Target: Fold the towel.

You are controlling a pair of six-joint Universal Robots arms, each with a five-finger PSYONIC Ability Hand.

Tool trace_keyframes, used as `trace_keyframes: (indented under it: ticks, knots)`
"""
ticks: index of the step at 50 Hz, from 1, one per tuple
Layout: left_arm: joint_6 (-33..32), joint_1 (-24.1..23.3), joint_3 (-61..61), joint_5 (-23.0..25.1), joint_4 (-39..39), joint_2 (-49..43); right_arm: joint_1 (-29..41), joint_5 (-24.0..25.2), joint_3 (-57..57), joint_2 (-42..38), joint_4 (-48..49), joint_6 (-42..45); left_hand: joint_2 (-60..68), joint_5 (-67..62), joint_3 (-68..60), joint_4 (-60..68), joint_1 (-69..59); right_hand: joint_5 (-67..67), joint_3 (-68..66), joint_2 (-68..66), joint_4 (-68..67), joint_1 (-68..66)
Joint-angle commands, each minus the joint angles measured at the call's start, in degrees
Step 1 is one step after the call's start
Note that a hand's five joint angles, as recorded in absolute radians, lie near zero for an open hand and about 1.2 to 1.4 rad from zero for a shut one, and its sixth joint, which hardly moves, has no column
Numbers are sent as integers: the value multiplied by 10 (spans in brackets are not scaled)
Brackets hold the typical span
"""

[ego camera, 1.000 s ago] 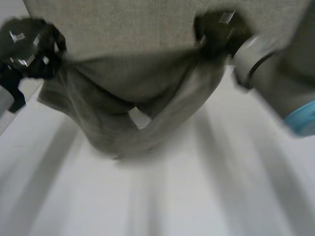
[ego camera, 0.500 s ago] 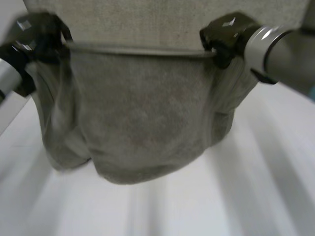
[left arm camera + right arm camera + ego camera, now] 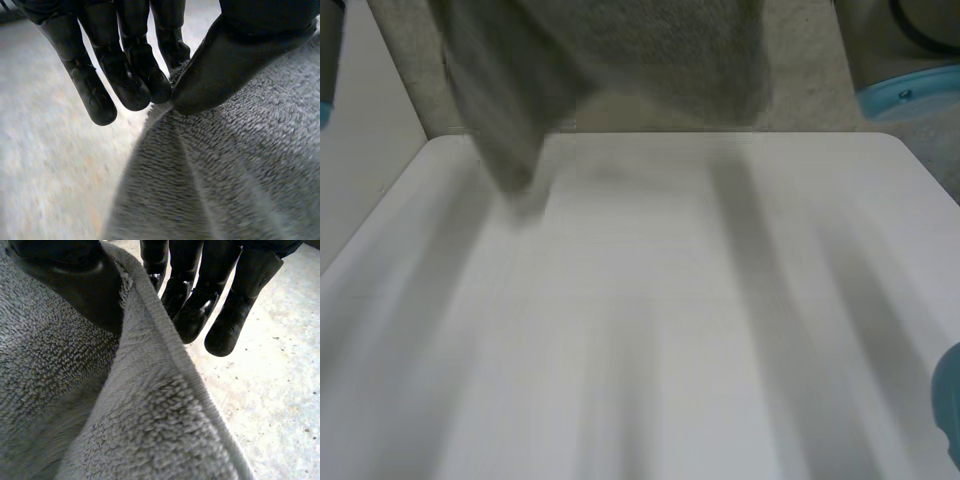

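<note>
Grey towel hanging in the air above white table, speckled floor beyond; left hand and right hand each pinch its edge, thumb against fingers.

The left hand is matte black throughout, with long, tube-like fingers that end in smooth rounded tips and a much broader thumb with a blunt, domed end. The right hand is built alike, its black fingers faintly glossy where light catches them. In the head view the right arm is grey, edged by a round light-blue cap.
</note>
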State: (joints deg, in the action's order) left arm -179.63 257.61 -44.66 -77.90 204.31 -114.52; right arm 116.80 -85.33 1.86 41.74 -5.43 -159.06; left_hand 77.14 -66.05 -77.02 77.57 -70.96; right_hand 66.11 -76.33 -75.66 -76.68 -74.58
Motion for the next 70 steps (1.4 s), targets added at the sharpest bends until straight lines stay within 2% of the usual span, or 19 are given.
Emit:
trace_keyframes:
  ticks: [1,5,7,13,15,21,24,25,26,27,29,37,46,51,53,55,56,63,70]
  knots:
    - [23,3,-114,7,33,9,-3,20,-111,18,-76,-14,29,-39,-30,24,-90,39,-37,-43,-33,-54]
    - [21,6,-195,19,35,5,-4,25,-170,18,-129,-13,29,-39,-30,24,-90,39,-37,-43,-33,-54]
    - [20,10,-283,53,40,4,-13,35,-249,21,-184,-12,29,-39,-30,24,-90,39,-37,-43,-33,-54]
    - [-18,11,-391,114,57,-4,-25,75,-433,64,-183,-1,29,-39,-30,24,-90,39,-37,-43,-33,-54]
    - [-69,11,-438,129,70,-8,-27,79,-475,79,-170,5,29,-39,-30,24,-90,39,-37,-43,-33,-54]
    - [-167,10,-489,129,72,-32,-22,81,-625,152,-108,14,29,-39,-30,24,-90,39,-37,-43,-33,-54]
    - [-181,10,-494,131,75,-43,-22,83,-658,171,-96,14,29,-39,-30,24,-90,39,-37,-43,-33,-54]
    - [-191,10,-492,129,80,-56,-21,84,-686,190,-86,13,-71,60,70,-75,9,39,-37,-43,-33,-54]
    - [-196,9,-486,125,84,-70,-21,85,-709,205,-79,12,-262,251,261,-266,200,39,-37,-43,-33,-54]
    - [-196,9,-486,125,84,-70,-21,85,-709,205,-79,12,-264,253,263,-268,202,39,-37,-43,-33,-54]
    - [-198,8,-473,109,87,-94,-21,85,-737,224,-72,12,-402,391,400,-406,340,39,-37,-43,-33,-54]
    - [-199,5,-440,54,87,-143,-26,86,-758,233,-72,9,-452,441,451,-456,390,39,-37,-43,-33,-54]
    - [-201,5,-446,50,86,-149,-35,79,-758,237,-73,6,-454,443,453,-458,392,39,-37,-43,-33,-54]
    - [-200,5,-446,50,86,-147,-47,76,-760,235,-73,4,-409,398,407,-413,347,39,-37,-43,-33,-54]
    - [-196,6,-446,56,81,-143,-51,77,-765,232,-71,-2,26,-37,-27,22,-88,39,-37,-43,-33,-54]
    - [-194,6,-446,56,80,-140,-53,77,-767,229,-70,-7,29,-39,-30,24,-90,39,-37,-43,-33,-54]
    - [-194,6,-447,54,79,-133,-55,77,-768,225,-67,-14,29,-39,-30,24,-90,-95,98,91,101,80]
    - [-192,14,-467,53,82,-95,-56,76,-787,198,-56,-44,29,-39,-30,24,-90,-362,364,357,368,347]
    - [-190,40,-481,52,85,-68,-49,57,-802,167,-41,-51,29,-39,-30,24,-90,-378,380,373,383,362]
